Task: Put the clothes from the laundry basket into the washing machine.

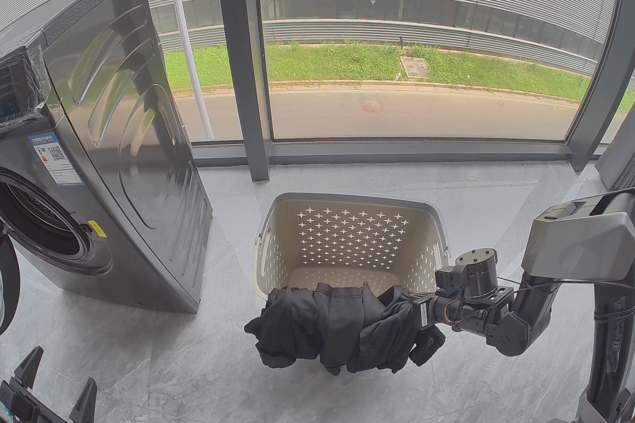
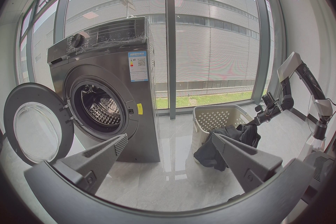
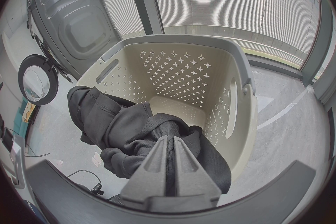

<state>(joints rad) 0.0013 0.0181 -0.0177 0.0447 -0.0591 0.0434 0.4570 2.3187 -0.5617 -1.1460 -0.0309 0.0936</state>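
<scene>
A dark grey garment [image 1: 337, 325] [image 3: 133, 130] [image 2: 227, 146] hangs over the near rim of the cream laundry basket [image 1: 350, 232] [image 3: 196, 70] [image 2: 213, 118]. My right gripper [image 1: 423, 312] [image 3: 170, 144] is shut on the garment's right end, at the basket's near right corner. The grey washing machine [image 1: 126, 133] [image 2: 115, 88] stands to the left with its round door [image 2: 36, 123] swung open and the drum [image 2: 99, 105] showing. My left gripper [image 1: 56, 378] [image 2: 168, 144] is open, low at the near left, away from the basket and holding nothing.
A large window with a dark pillar [image 1: 241, 47] runs behind the basket. The pale tiled floor [image 1: 165, 365] lies open between the washing machine and the basket. The rest of the basket's inside looks bare.
</scene>
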